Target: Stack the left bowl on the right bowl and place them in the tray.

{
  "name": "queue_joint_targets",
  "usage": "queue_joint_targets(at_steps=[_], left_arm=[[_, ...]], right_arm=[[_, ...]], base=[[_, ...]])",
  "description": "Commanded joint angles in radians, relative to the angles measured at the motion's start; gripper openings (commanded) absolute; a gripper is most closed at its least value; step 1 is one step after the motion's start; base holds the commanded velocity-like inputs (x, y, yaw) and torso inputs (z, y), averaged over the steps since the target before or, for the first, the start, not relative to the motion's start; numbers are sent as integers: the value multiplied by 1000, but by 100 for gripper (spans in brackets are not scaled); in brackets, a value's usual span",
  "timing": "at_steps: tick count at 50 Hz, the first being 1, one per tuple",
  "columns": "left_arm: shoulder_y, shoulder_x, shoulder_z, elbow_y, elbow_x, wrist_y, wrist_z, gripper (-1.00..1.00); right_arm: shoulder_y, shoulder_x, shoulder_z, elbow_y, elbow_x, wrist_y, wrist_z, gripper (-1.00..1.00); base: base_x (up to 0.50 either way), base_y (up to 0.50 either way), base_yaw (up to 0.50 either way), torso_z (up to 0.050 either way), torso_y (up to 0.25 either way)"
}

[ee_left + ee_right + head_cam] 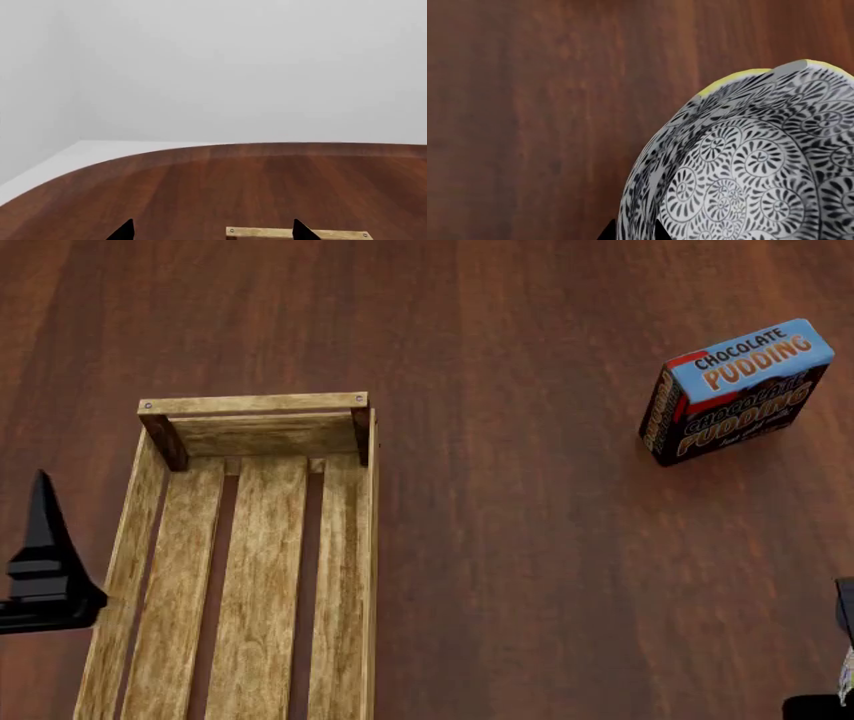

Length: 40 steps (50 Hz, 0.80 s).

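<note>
Bare tabletop (534,570) beside tray (254,403)

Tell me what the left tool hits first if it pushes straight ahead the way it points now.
Probably nothing on the table. In the left wrist view, the left tool points over the tray end board, across bare table, toward a pale wall. Depth is unclear, so clearance over the board is uncertain.

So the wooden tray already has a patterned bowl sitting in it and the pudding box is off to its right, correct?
Not quite. The head view shows the tray with nothing on its slats; the patterned bowl appears only in the right wrist view, over bare table. The pudding box does stand to the tray's right.
</note>
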State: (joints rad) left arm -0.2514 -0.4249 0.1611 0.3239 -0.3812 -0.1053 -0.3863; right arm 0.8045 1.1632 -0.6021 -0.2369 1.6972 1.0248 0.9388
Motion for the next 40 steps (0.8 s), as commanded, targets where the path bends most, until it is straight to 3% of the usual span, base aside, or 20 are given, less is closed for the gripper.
queue_joint_targets(at_steps=[1, 12, 40], left_arm=[[12, -12, -17, 24, -12, 3, -6, 100], [33, -34, -33, 63, -33, -9, -9, 100], [56, -57, -49, 147, -68, -37, -29, 100]], right_arm=[[141, -58, -15, 0, 7, 125, 65, -100], [251, -116, -45, 14, 92, 205, 167, -100], [470, -305, -144, 107, 79, 342, 200, -100]], base=[[0, 0, 0, 0, 0], [0, 0, 0, 0, 0], [0, 0, 0, 0, 1]])
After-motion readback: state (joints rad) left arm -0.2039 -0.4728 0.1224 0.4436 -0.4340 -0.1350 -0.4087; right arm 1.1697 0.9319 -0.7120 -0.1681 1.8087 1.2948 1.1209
